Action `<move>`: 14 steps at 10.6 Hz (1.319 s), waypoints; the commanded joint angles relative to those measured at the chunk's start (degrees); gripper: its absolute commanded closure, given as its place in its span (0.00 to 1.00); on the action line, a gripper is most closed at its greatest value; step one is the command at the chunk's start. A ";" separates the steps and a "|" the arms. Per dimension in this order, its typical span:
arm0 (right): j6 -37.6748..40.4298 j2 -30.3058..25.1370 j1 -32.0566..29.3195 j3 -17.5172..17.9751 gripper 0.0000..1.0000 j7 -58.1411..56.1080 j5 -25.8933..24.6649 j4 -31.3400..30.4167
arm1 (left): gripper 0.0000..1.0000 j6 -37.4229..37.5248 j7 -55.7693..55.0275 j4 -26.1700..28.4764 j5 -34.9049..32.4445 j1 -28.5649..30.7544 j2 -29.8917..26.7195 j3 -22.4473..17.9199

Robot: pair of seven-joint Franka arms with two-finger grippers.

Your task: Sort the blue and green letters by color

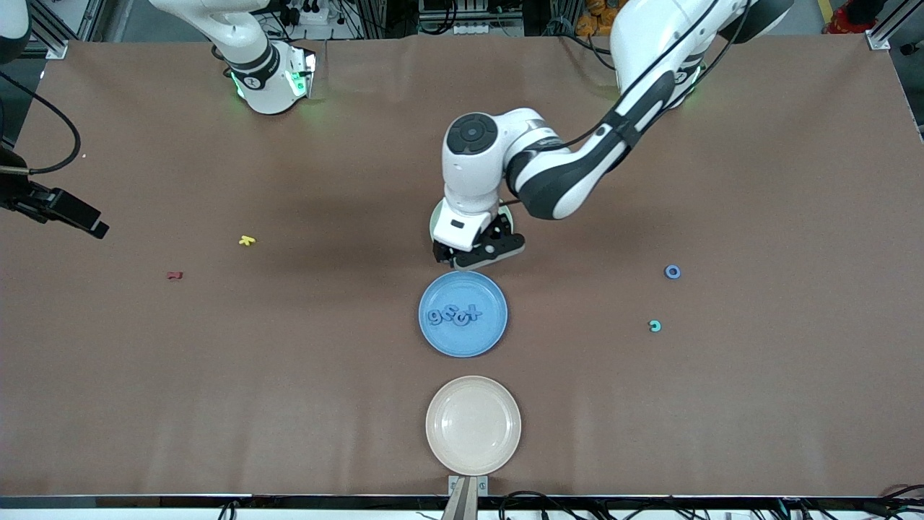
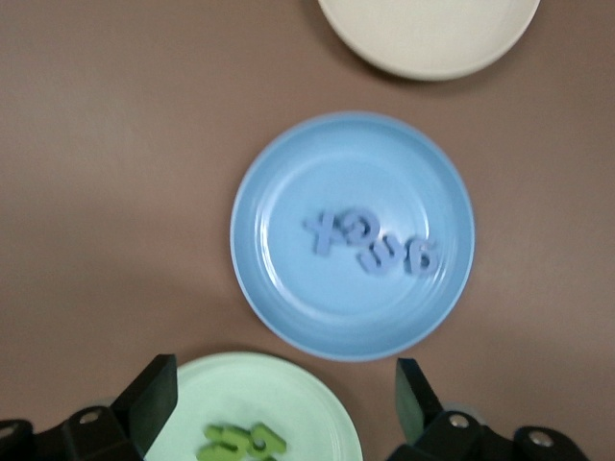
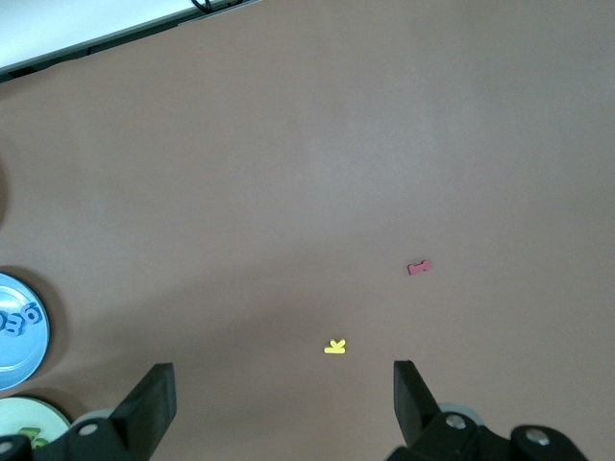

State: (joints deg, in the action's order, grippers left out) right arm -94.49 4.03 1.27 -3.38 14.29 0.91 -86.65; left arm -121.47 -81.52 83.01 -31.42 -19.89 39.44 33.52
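Right gripper [image 1: 97, 230]: seen at the right arm's end of the table, above bare surface, jaws spread wide and empty; this arm waits.
Red letter [image 1: 174, 275] and yellow letter [image 1: 247, 240]: laid on the table near each other, the red one nearer the front camera.
Left gripper [image 1: 480, 249]: hung over the green plate [image 2: 288, 394], fingers [image 2: 154, 394] wide apart, nothing held.
Green letters [image 2: 240, 442]: piled in the green plate.
Blue plate [image 1: 433, 336]: set just nearer the front camera than the green plate; a row of blue letters [image 1: 453, 315] is held in it.
Cream plate [image 1: 473, 425]: placed nearest the front camera.
Blue ring letter [image 1: 672, 271] and green letter [image 1: 655, 326]: left loose toward the left arm's end.
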 commanded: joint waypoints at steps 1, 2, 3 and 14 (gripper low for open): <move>-0.34 1.07 -0.13 0.30 0.00 0.91 0.93 0.61 | 0.00 0.27 6.09 0.92 -1.02 4.40 -5.50 0.14; -0.34 1.07 -0.21 0.30 0.00 0.83 0.93 0.61 | 0.00 0.27 8.54 0.92 -0.76 5.55 -6.90 0.15; -0.34 1.07 -0.21 0.30 0.00 0.65 0.93 0.61 | 0.00 0.27 11.70 1.10 -0.58 7.56 -8.48 0.32; 0.54 1.07 -0.48 0.21 0.00 -6.54 0.41 0.52 | 0.00 13.95 61.95 1.37 26.21 18.48 -25.18 -11.87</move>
State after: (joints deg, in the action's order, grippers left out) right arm -94.78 5.02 1.26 -3.38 12.10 0.93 -86.57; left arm -112.47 -28.93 82.69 -9.54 -0.91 18.85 26.66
